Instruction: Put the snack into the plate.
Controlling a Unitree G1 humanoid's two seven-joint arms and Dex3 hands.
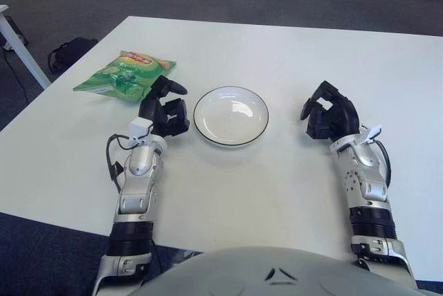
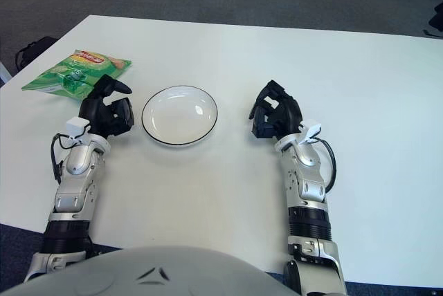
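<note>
The left robot hand (image 1: 165, 111) rests low over the surface (image 1: 277, 192), its fingers loosely curled and holding nothing; one dark finger (image 1: 174, 87) reaches forward toward the bag. Just ahead of it and a little to its outer left lies the snack (image 1: 126, 74), a green crisp bag lying flat. Its near edge seems to sit right at the fingertips, though whether they touch it is hard to tell from here. The bag's long axis runs slantwise, from its near-left corner away to the far right, where the red and yellow label shows, so the left robot hand meets it at the near right end, not across its middle.

To the inner right of that hand, just beside it, is the plate (image 1: 208, 130), white with a dark rim and nothing in it. The carry would be a short one: from ahead-left of the hand, across to its right.

The right robot hand (image 1: 328, 116) sits on the far side of the plate, fingers curled around nothing, well apart from the snack. The left hand is plainly the nearer and the likelier one to take the bag.
</note>
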